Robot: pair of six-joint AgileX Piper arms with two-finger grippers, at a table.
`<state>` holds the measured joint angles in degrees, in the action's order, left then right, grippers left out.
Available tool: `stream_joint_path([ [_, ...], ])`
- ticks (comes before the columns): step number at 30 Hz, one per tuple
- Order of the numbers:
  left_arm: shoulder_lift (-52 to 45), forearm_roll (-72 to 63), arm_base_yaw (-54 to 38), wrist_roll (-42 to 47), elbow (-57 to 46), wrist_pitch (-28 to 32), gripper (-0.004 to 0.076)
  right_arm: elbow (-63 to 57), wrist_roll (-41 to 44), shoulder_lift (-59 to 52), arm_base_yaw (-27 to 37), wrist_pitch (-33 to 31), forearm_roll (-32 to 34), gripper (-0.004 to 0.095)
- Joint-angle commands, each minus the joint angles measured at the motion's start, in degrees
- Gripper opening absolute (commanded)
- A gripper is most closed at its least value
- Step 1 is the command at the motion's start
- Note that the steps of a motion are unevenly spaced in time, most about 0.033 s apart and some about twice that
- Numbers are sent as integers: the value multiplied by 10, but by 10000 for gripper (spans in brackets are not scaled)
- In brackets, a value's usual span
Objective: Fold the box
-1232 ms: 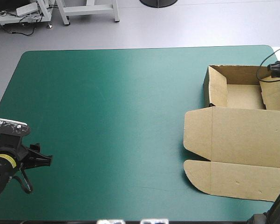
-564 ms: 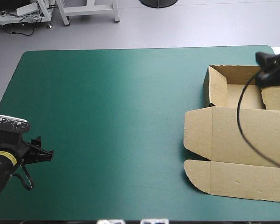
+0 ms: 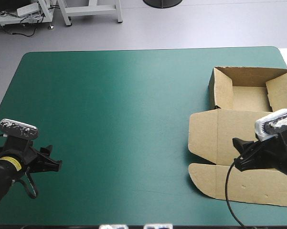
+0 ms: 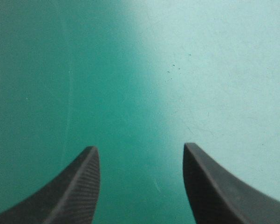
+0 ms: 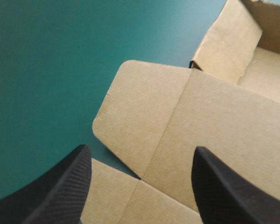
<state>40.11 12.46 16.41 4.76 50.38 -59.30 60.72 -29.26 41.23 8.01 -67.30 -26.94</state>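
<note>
The box (image 3: 243, 112) is being shown at the right side of the table, on the teal-green cover (image 3: 110, 105). Its tray (image 3: 250, 98), walls raised, is lying toward the far edge, and its lid (image 3: 229, 136) is lying flat toward the near edge. The right gripper (image 3: 239, 153) is being held over the lid, its fingers (image 5: 60, 186) standing wide apart and gripping nothing. The left gripper (image 3: 55, 157) is being held near the left near corner, well apart from the box. It too is spread wide, over bare cover.
</note>
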Motion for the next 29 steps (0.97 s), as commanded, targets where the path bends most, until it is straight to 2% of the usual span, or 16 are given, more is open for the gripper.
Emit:
stream_joint_path([
  [1,-2,-4,3,-3,14,10,395,-27,-33,0,-2,23,-60,569],
  [4,-2,-16,3,-12,13,-11,395,-56,-50,-2,-10,20,-66,516],
  [8,-2,-24,3,-19,2,-25,395,-80,-45,-2,-43,8,-31,481],
  [13,-2,-27,3,-18,-15,-36,395,-107,32,-2,-78,-11,77,479],
  [15,-2,-27,3,-18,-22,-33,395,-110,45,-2,-83,-13,98,477],
  [23,-2,-32,3,-11,-65,-28,395,-112,74,-1,-83,-11,104,475],
  [29,-2,-46,3,-13,-80,18,395,-130,66,-1,-83,2,108,475],
])
